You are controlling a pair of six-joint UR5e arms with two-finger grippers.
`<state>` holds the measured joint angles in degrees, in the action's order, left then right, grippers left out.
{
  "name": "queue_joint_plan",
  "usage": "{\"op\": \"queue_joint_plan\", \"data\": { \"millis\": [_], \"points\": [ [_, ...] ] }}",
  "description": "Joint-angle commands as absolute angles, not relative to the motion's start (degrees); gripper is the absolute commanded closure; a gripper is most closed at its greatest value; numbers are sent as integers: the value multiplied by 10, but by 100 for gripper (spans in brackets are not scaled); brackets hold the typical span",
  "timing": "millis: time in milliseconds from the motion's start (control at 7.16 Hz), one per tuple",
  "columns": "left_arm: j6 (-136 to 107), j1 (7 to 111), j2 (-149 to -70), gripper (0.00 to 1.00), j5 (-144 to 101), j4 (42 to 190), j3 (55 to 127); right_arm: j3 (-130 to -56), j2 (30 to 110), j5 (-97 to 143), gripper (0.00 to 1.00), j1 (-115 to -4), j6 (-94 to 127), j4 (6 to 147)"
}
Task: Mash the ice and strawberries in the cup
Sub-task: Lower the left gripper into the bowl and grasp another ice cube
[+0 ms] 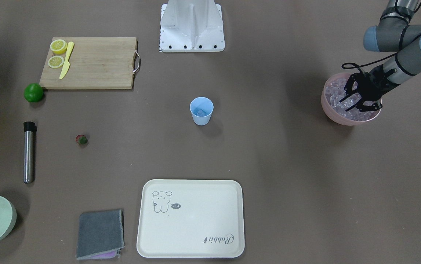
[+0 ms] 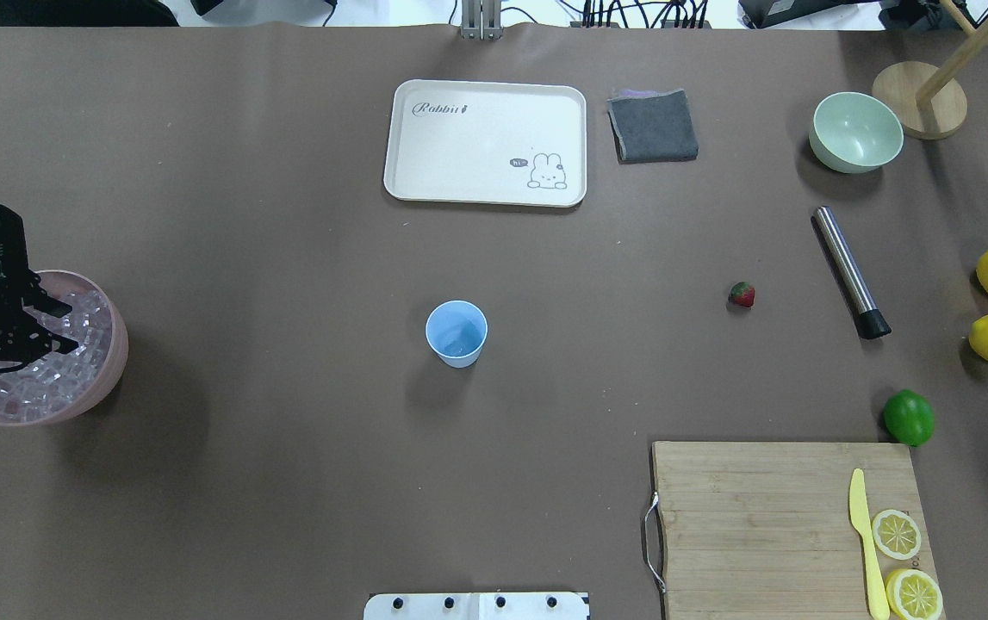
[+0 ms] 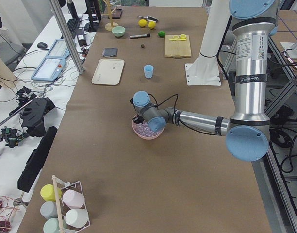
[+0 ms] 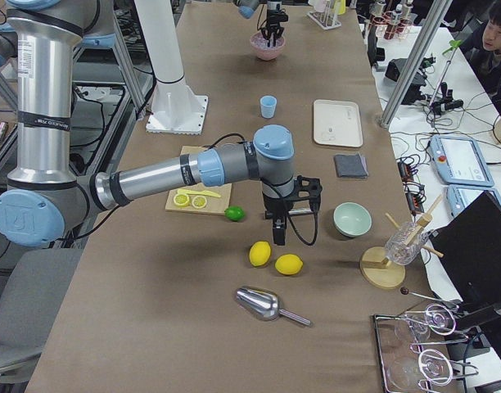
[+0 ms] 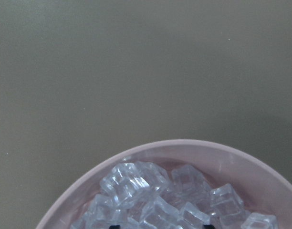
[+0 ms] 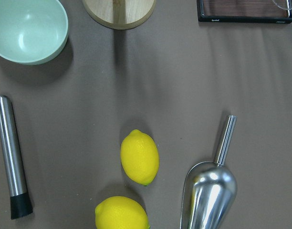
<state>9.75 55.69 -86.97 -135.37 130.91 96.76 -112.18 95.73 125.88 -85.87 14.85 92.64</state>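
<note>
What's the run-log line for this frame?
left gripper: open at ice in pink bowl | right gripper: open over lemons | strawberry: on table, outside cup

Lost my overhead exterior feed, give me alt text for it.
The left gripper, jaws open, hangs over the ice in the pink bowl at the table's left edge. The blue cup stands mid-table; the strawberry lies to its right.

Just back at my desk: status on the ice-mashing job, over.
Left gripper open at ice in pink bowl. Right gripper open, near lemons. Cup upright, strawberry outside it. Nothing between bowl and cup.
</note>
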Motion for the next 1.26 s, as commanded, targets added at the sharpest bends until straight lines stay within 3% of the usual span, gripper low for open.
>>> {"op": "queue_joint_plan", "data": {
  "millis": [0, 279, 419, 559, 698, 1117],
  "points": [
    [100, 563, -865, 100, -1359, 1311, 970, -1122, 957, 1259, 0, -859, 149, 926],
    [101, 564, -837, 100, -1368, 1310, 1005, -1122, 957, 1259, 0, -859, 151, 926],
    [102, 563, -838, 77, -1370, 1310, 1002, -1122, 958, 1260, 0, -859, 152, 926],
    [102, 564, -837, 15, -1367, 1310, 1002, -1121, 958, 1262, 0, -858, 153, 926],
    [102, 564, -836, 3, -1366, 1310, 1002, -1121, 959, 1263, 0, -858, 153, 926],
    [98, 559, -838, 3, -1346, 1310, 991, -1121, 958, 1263, 0, -858, 153, 926]
  ]
}}
